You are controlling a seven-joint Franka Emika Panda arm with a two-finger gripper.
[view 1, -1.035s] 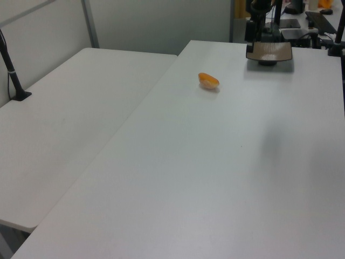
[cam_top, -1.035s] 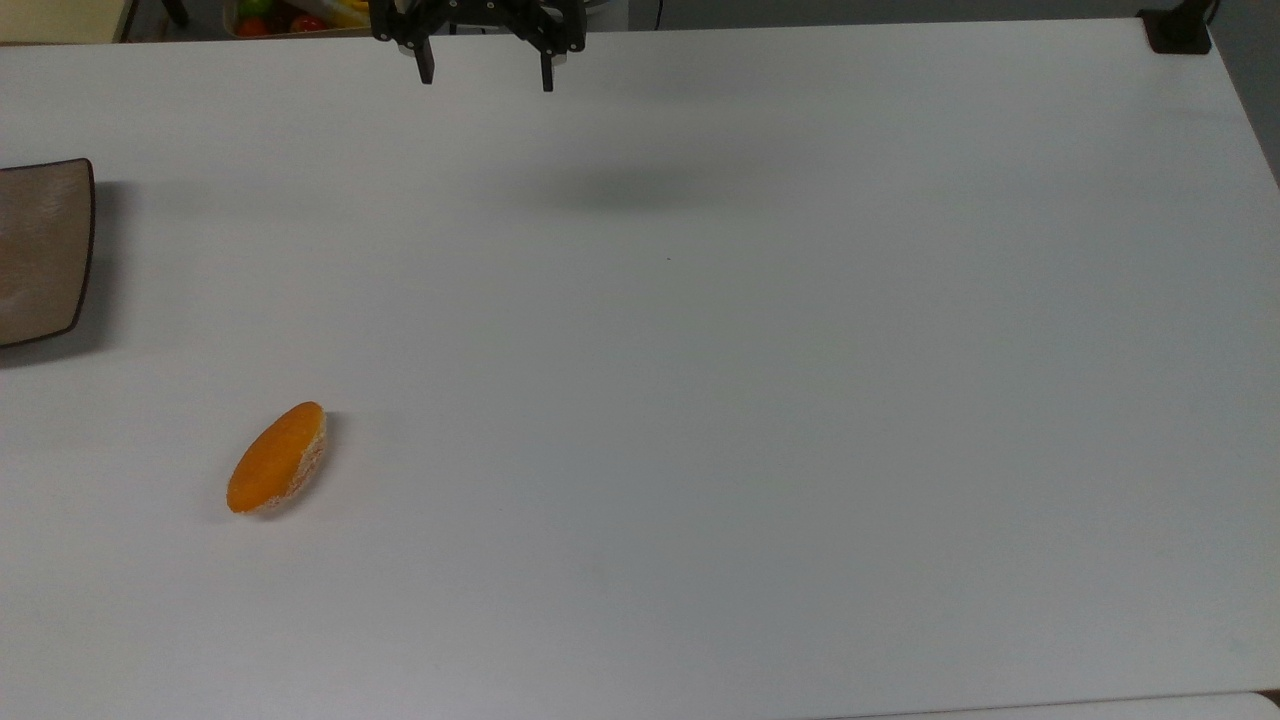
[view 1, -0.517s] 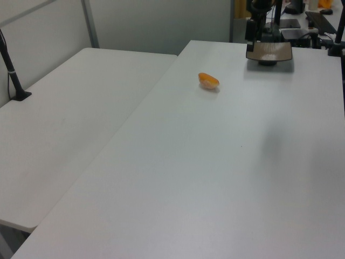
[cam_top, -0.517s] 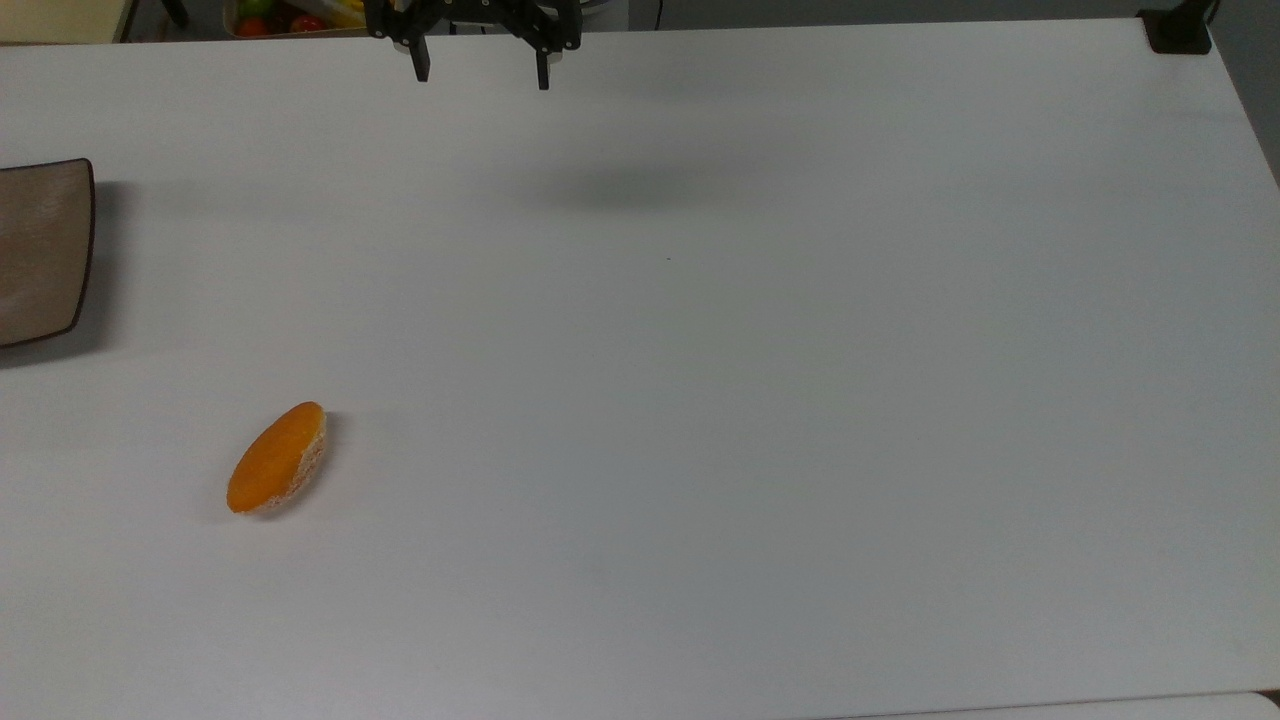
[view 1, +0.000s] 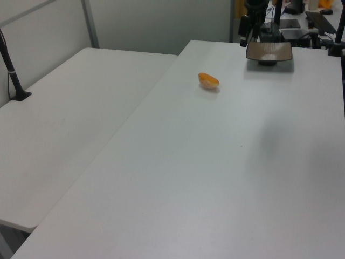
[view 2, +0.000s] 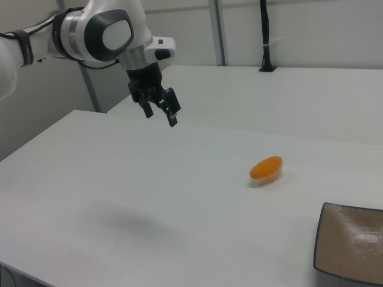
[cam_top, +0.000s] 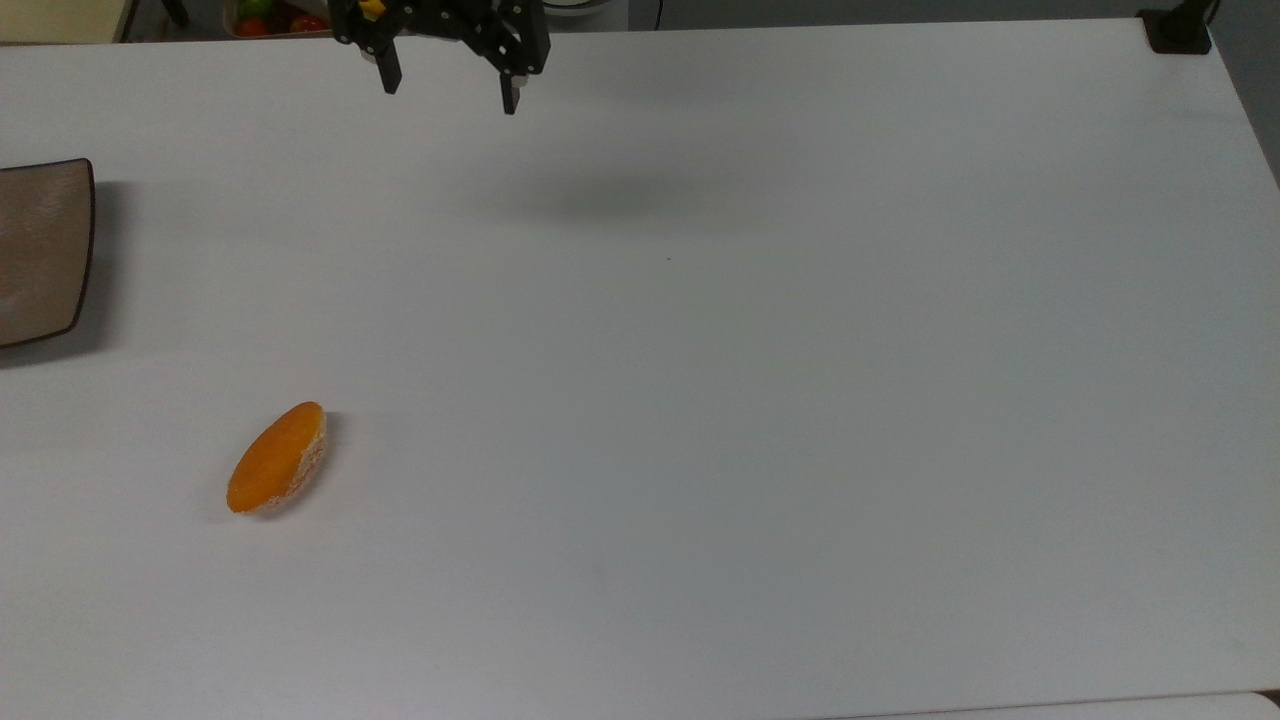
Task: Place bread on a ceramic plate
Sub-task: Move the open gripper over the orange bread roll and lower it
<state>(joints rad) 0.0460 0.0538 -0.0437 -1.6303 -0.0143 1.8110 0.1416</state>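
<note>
Currently the gripper is hanging above the worktop at 11 o'clock in the top view, jaws spread, grasping nothing. Bread is lying at 8 o'clock, well apart from the plate at 9 o'clock.

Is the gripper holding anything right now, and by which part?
Nothing. The gripper hangs open and empty above the table; the bread lies apart from it.
</note>
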